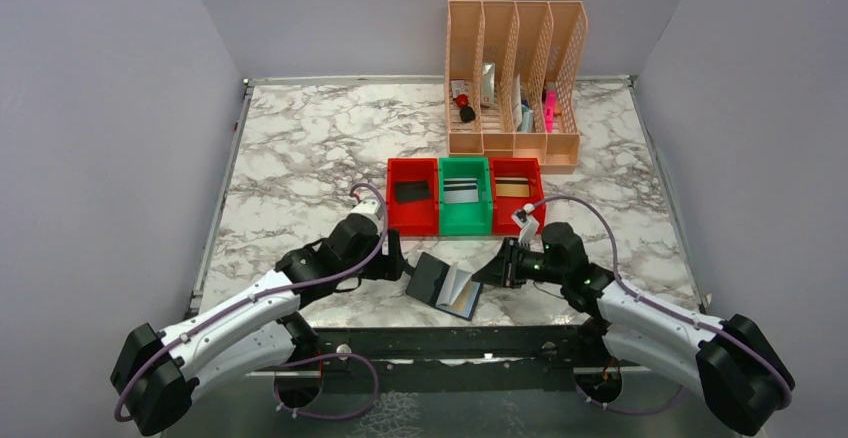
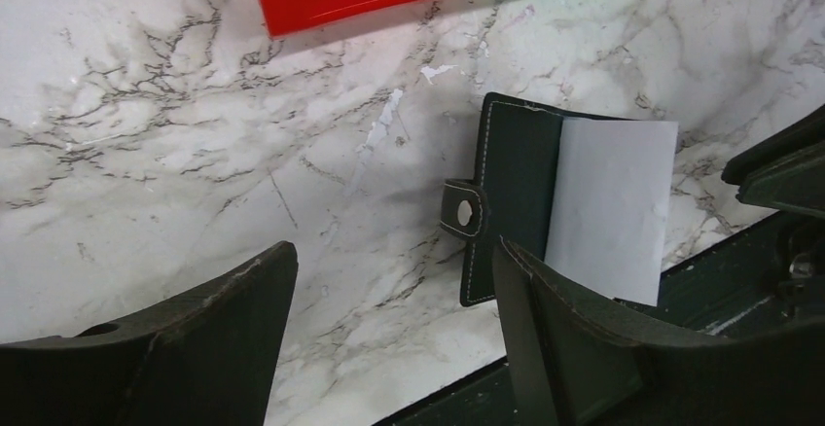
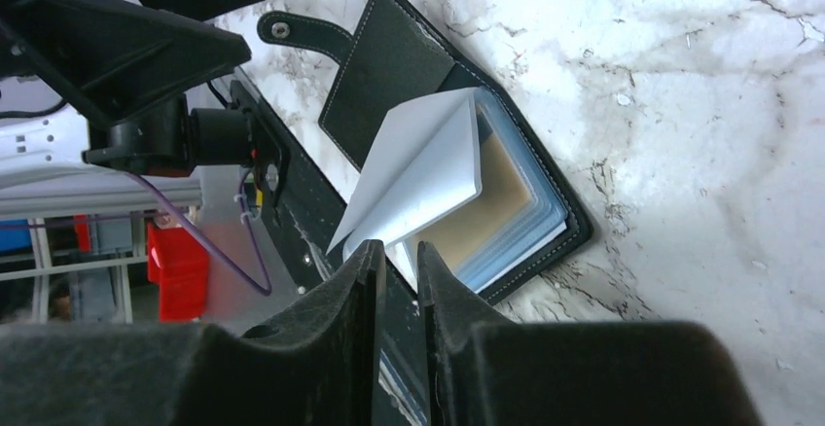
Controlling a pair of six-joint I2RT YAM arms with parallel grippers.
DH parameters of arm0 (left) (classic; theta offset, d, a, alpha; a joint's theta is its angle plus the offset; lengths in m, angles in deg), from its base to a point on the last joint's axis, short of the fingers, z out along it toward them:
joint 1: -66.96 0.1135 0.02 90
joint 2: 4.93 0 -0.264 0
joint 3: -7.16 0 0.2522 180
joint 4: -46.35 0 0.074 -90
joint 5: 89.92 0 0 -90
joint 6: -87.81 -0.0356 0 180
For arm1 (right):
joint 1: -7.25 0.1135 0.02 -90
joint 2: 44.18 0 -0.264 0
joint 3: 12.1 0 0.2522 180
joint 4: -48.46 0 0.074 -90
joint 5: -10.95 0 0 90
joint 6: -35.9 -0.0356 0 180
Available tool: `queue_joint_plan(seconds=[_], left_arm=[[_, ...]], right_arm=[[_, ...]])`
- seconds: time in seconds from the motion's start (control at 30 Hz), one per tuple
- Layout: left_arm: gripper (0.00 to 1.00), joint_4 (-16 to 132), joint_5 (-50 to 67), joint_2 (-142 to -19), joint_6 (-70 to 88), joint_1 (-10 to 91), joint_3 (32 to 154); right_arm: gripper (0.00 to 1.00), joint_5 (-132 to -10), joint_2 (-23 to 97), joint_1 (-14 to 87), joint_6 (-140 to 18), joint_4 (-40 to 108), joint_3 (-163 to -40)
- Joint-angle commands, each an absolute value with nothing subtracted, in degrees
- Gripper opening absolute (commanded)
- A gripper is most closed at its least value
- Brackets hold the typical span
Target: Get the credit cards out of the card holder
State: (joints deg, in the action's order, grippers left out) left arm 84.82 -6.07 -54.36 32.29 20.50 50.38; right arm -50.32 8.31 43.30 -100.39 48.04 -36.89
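The black card holder (image 1: 443, 284) lies open near the table's front edge, its strap tab (image 2: 461, 213) pointing left. In the right wrist view its white sleeves (image 3: 420, 175) are lifted, and a tan card (image 3: 504, 202) shows in the blue-grey pockets. My left gripper (image 2: 389, 295) stands open just left of the holder with only marble between its fingers. My right gripper (image 3: 400, 256) is at the holder's far right corner, with its jaws a narrow slit apart. Their tips are at the edge of the white sleeves, and that edge shows between them.
Behind the holder stand a red bin (image 1: 412, 220), a green bin (image 1: 465, 220) and another red bin (image 1: 533, 196) in a row, each with a card in it. A peach file rack (image 1: 515, 143) stands at the back. The dark front rail (image 1: 450, 338) runs just below the holder.
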Motion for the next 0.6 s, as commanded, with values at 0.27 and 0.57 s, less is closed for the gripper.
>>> queue_joint_plan(seconds=[0.27, 0.57], left_arm=[[0.67, 77.72, 0.08, -53.09, 35.65, 20.65, 47.23], [0.71, 76.54, 3.05, -55.33, 34.32, 20.64, 46.73]], right_arm=[[0.15, -50.6, 13.49, 48.73, -98.27, 44.62, -37.83], [0.15, -50.7, 22.36, 52.02, -100.97, 57.36, -39.51]])
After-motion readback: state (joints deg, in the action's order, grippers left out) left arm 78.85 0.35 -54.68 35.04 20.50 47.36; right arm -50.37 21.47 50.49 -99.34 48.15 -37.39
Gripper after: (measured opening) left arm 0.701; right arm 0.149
